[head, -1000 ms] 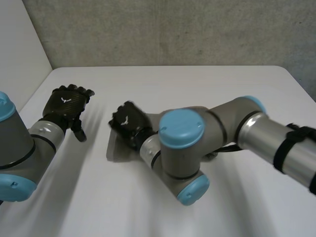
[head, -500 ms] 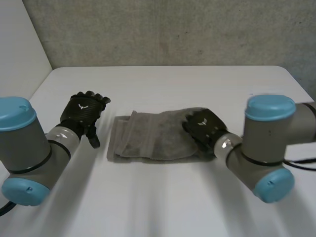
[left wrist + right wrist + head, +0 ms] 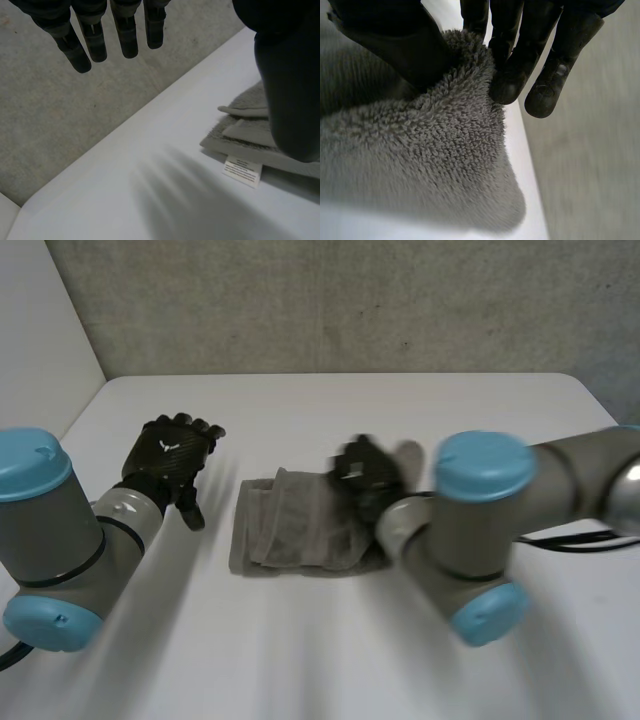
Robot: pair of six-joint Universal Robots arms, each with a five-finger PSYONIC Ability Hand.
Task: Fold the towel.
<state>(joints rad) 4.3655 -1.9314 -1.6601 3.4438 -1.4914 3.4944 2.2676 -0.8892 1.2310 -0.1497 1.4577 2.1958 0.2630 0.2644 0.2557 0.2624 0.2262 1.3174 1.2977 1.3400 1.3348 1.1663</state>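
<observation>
Grey towel (image 3: 300,530) is seen lying partly folded in middle of white tabletop (image 3: 300,660). One towel edge is pinched between thumb and fingers (image 3: 507,85) of right robot hand (image 3: 365,472). Left robot hand (image 3: 172,455) is held beside towel's other end, apart from it, fingers straight and loose, nothing grasped. White label (image 3: 242,170) is seen at towel corner near left robot hand, flat on tabletop.

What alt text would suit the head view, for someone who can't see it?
The robot's right hand pinches the end of a partly folded grey terry towel on a white table. Its left hand hovers open beside the towel, not touching it.
</observation>
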